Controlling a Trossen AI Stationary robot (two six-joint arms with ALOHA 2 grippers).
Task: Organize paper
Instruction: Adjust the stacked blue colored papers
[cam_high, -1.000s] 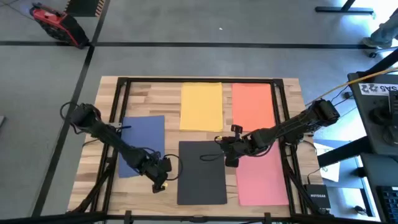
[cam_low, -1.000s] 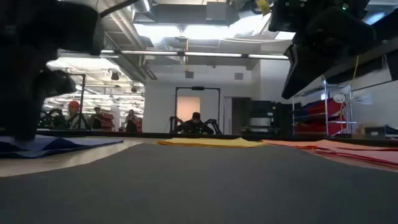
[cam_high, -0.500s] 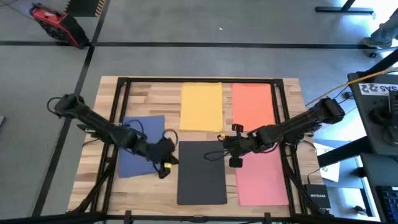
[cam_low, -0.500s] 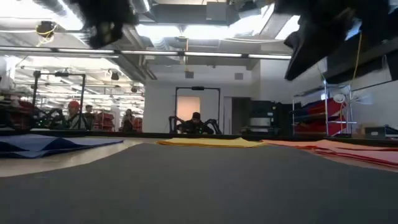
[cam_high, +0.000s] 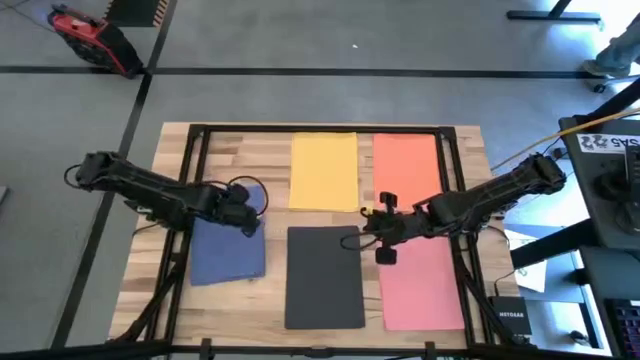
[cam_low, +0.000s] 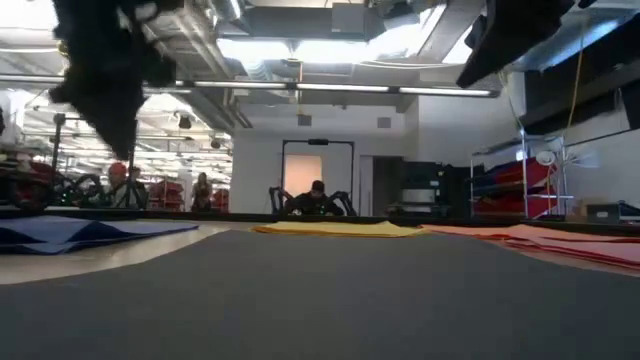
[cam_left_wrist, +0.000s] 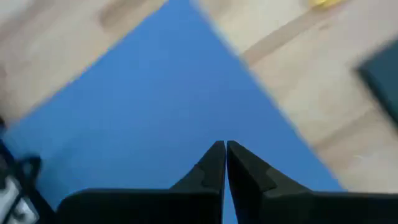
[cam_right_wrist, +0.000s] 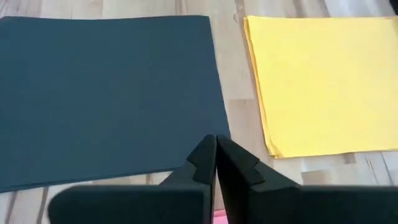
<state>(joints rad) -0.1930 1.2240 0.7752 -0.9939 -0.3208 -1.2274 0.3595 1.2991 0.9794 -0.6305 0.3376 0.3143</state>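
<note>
**Both end effectors clenched above the sheets, nothing held**

The left end effector (cam_high: 240, 207) hangs over the far inner corner of the blue paper (cam_high: 226, 255), its fingers (cam_left_wrist: 214, 163) pressed together with no sheet between them. Most of the blue sheet lies on its near side, reaching toward the front edge of the bench (cam_high: 260, 160). Bare wood runs in a narrow strip between the blue sheet's inner edge and the dark grey paper (cam_high: 324, 277) on this end effector's inner side; the yellow paper (cam_high: 324, 171) lies beyond it, across another bare strip.

The right end effector (cam_high: 383, 228) sits at the dark grey sheet's far corner, with its fingers (cam_right_wrist: 205, 163) likewise closed on nothing. The pink paper (cam_high: 421, 285) lies on its near, outer side and the orange paper (cam_high: 406, 171) just beyond it, both running close to the bench's outer frame rail.

In the low view both arms show only as dark shapes cut off at the top edge. The left wrist view is blurred, so the blue sheet's edges there are soft.
</note>
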